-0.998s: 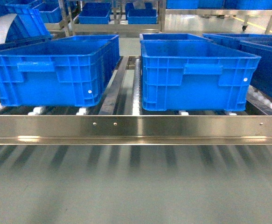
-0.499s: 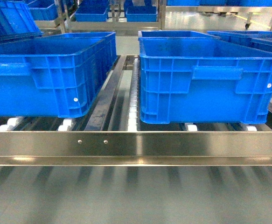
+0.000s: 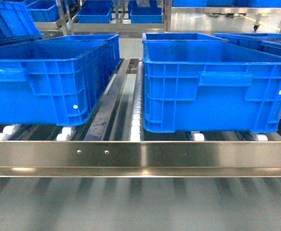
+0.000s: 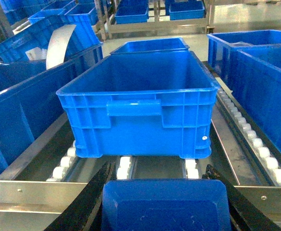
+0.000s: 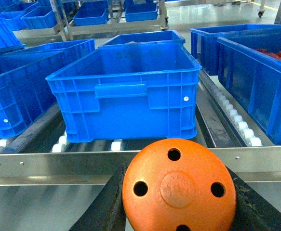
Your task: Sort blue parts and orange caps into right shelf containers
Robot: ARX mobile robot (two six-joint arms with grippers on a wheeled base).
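Right gripper [image 5: 179, 211]: clamped on orange cap [image 5: 179, 185], before shelf [image 5: 130, 166] and crate [image 5: 126, 96]. Rigid, light, smooth-sided (likely slippery); side grip suits. Left gripper [image 4: 162, 211]: clamped on blue part [image 4: 162, 204], hard plastic, flat flanks.

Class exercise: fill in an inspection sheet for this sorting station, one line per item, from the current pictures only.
Surface: steel shelf with white roller tracks.
Job's things: blue part in the left gripper; orange cap in the right gripper; two front blue crates on the rollers, nothing seen inside either.
Clutter: red items in a crate far right.
Grippers: left gripper shut on the blue part; right gripper shut on the orange cap.
Cables: nothing seen.
Surroundings: more blue crates on racks behind.
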